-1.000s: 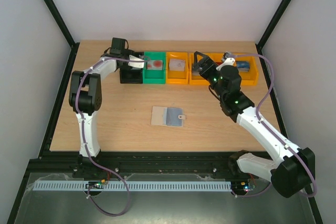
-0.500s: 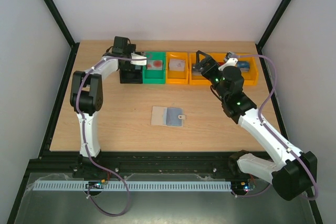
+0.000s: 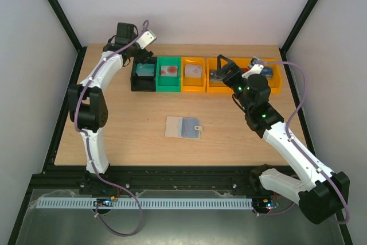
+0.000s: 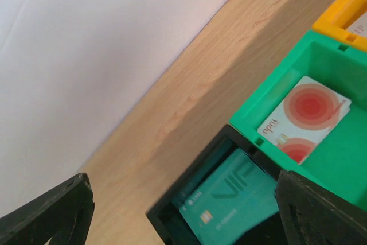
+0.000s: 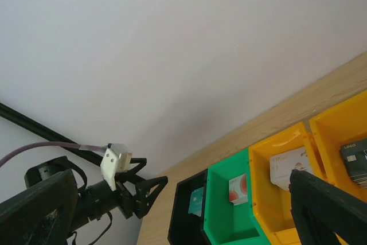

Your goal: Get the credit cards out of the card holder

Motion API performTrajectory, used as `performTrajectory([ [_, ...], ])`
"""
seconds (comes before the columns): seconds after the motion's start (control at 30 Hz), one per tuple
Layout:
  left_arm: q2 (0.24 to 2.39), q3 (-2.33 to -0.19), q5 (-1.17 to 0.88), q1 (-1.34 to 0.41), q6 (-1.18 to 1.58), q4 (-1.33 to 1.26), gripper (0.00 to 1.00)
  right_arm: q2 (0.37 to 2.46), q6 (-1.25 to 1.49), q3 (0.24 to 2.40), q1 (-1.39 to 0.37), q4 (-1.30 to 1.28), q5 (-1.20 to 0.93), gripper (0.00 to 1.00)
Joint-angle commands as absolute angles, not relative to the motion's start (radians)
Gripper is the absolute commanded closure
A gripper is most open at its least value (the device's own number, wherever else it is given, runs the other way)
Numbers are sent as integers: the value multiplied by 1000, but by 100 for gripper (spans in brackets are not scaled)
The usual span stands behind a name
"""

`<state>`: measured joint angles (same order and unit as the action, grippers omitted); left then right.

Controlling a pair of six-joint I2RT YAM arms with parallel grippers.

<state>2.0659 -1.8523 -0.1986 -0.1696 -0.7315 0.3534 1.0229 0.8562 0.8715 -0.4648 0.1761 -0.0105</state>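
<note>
The card holder (image 3: 183,127) lies open on the table, white flap left, blue-grey sleeve right, snap tab on its right edge. A teal card (image 3: 145,70) lies in the black bin (image 3: 143,85), and also shows in the left wrist view (image 4: 235,199). A white-and-red card (image 3: 169,72) lies in the green bin (image 3: 168,86), and also shows in the left wrist view (image 4: 307,116). A pale card (image 3: 194,72) lies in a yellow bin. My left gripper (image 3: 140,55) hangs open and empty above the black bin (image 4: 172,199). My right gripper (image 3: 221,68) is open and empty above the yellow bins.
Several bins stand in a row along the back edge: black, green, then yellow ones (image 3: 194,85), the right ones holding grey, red and blue cards (image 3: 265,72). The right wrist view shows my left gripper (image 5: 135,190) beside the black bin (image 5: 186,222). The back wall is close behind.
My left gripper has risen and pulled back from the black bin, its arm now stretched higher. My right arm has shifted slightly right. The card holder has not moved.
</note>
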Motion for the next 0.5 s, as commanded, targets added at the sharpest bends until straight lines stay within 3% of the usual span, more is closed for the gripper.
performTrajectory([
  [0.0, 2057, -1807, -90, -182, -397, 501, 12, 1009, 849, 858, -460, 182, 10, 1],
  [0.07, 2077, -1785, -36, -196, -352, 513, 16, 1011, 855, 854, -460, 187, 7, 1],
  [0.17, 2124, -1790, 23, -220, -334, 545, 28, 1009, 865, 846, -460, 195, 0, 1],
  [0.33, 2176, -1799, 113, -229, -309, 550, 58, 989, 865, 835, -460, 187, 16, 1],
  [0.47, 2198, -1794, 79, -235, -306, 561, 73, 982, 864, 826, -459, 190, 24, 1],
])
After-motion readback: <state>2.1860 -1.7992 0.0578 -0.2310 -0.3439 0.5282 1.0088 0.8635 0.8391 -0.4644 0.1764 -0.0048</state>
